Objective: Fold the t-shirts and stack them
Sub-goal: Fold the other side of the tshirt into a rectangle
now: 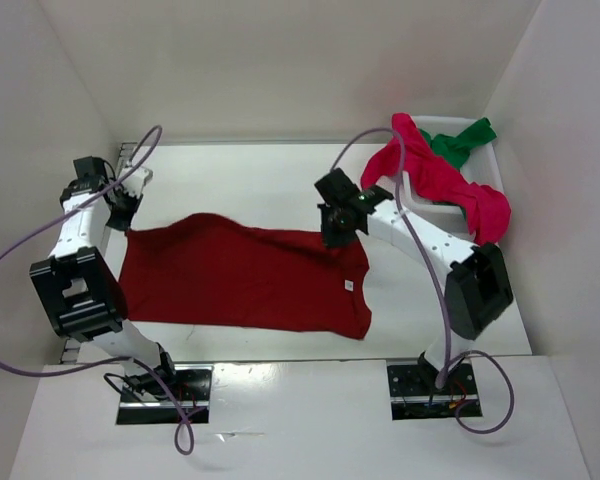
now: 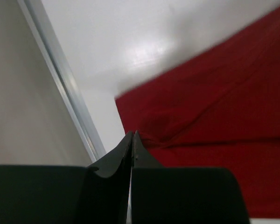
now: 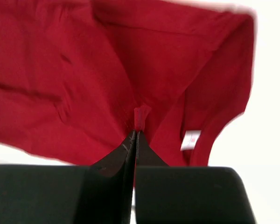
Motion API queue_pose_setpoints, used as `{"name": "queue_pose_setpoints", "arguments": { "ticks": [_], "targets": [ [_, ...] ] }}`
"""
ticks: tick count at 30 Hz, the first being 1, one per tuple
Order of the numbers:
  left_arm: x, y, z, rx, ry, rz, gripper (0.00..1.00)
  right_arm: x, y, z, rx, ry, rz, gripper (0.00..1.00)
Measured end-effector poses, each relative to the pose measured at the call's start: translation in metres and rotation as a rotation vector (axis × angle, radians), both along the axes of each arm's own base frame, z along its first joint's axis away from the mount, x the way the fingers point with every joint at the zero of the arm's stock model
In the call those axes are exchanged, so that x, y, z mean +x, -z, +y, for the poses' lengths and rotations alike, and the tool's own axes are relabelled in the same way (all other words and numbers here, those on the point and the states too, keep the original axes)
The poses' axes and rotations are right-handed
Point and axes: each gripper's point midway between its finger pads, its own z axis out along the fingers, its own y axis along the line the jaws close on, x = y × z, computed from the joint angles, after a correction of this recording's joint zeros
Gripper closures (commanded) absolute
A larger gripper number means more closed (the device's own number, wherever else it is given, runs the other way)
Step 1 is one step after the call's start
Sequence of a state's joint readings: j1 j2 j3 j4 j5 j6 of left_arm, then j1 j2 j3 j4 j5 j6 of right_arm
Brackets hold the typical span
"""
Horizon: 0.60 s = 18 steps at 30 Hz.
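A dark red t-shirt (image 1: 240, 275) lies spread across the table, its white neck label (image 1: 348, 285) toward the right. My left gripper (image 1: 128, 215) is shut at the shirt's far-left corner; in the left wrist view its tips (image 2: 133, 135) meet on the cloth's edge (image 2: 214, 93), and creases run to them. My right gripper (image 1: 332, 235) is shut on a pinched fold at the far edge by the collar. The right wrist view shows that gripper (image 3: 136, 133), the cloth (image 3: 84, 70) and the label (image 3: 191, 140). A crimson t-shirt (image 1: 440, 175) and a green t-shirt (image 1: 463, 140) hang over the basket.
The white basket (image 1: 458, 210) stands at the back right, against the right wall. White walls close in the table on the left, back and right. A metal strip (image 2: 65, 79) runs along the left wall's foot, close to my left gripper.
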State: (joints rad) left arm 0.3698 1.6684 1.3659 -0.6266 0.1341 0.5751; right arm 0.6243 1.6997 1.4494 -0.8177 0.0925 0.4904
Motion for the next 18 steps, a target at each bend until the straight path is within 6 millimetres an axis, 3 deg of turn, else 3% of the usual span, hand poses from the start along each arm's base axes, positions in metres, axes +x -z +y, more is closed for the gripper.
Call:
{"name": "queue_pose_setpoints", "arguments": {
  "ticks": [6, 9, 13, 18],
  "targets": [
    [-0.076, 0.056, 0.012, 0.04, -0.022, 0.224, 1.0, -0.068, 0.041, -0.019, 0.03, 0.072, 0.127, 1.0],
    [-0.105, 0.072, 0.023, 0.051, -0.057, 0.304, 1.0, -0.09, 0.045, -0.03, 0.046, 0.104, 0.155, 1.0],
    [-0.114, 0.071, 0.037, 0.076, -0.085, 0.311, 1.0, -0.09, 0.031, -0.028, 0.1, 0.128, 0.118, 1.0],
    [-0.097, 0.053, 0.045, 0.105, -0.086, 0.256, 1.0, -0.09, 0.027, -0.028, 0.111, 0.135, 0.108, 1.0]
  ]
}}
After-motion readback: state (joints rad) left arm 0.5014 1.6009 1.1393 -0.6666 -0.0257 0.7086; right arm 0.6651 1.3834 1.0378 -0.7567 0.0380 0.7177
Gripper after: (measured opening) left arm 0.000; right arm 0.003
